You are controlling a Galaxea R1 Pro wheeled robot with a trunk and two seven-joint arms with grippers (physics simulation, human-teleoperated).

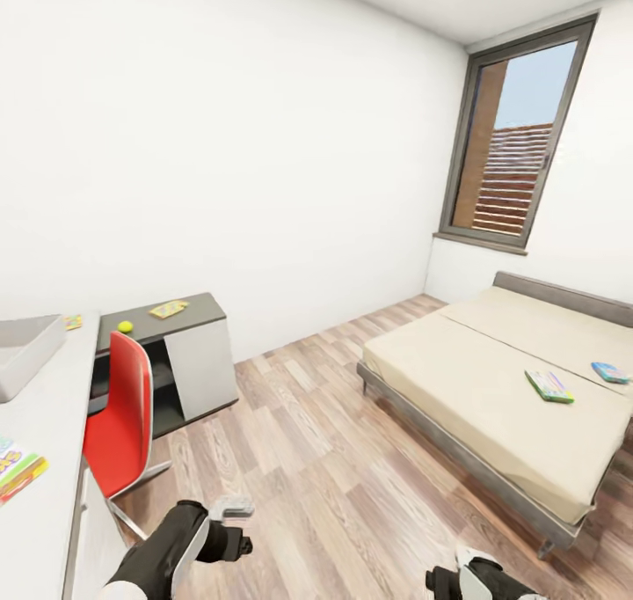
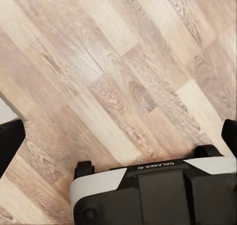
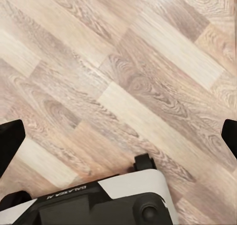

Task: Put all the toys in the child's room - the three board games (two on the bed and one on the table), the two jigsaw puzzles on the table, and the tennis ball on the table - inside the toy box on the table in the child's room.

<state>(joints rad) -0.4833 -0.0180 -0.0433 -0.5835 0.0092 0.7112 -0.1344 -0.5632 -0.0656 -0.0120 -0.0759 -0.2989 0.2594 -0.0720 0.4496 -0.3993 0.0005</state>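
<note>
The head view takes in a white-walled room with a plank floor (image 1: 334, 424). At the left edge runs the light-grey bench (image 1: 40, 424), and on it, upper left, sits the grey toy box (image 1: 26, 349). A green, yellow and red board game (image 1: 18, 470) lies flat on the bench at the lower left edge. Past the toy box, 1 jigsaw puzzle (image 1: 73, 322) shows just beside its far corner. On the lower dark-grey section (image 1: 198, 307) rest the tennis ball (image 1: 125, 326) and, close beside it, a second jigsaw puzzle (image 1: 169, 309). A red chair (image 1: 119, 420) stands against the bench.

On the right, the bed (image 1: 492, 389) carries 2 board games: a green one (image 1: 549, 386) and, nearer the headboard, a blue one (image 1: 610, 372).

The left end effector (image 1: 230, 507) hangs at the bottom centre-left; in the left wrist view its dark fingertips (image 2: 10, 143) sit at opposite frame edges, spread wide over bare floor. The right end effector (image 1: 457, 574) sits at the bottom right, its fingertips (image 3: 10, 143) equally wide, holding nothing.
</note>
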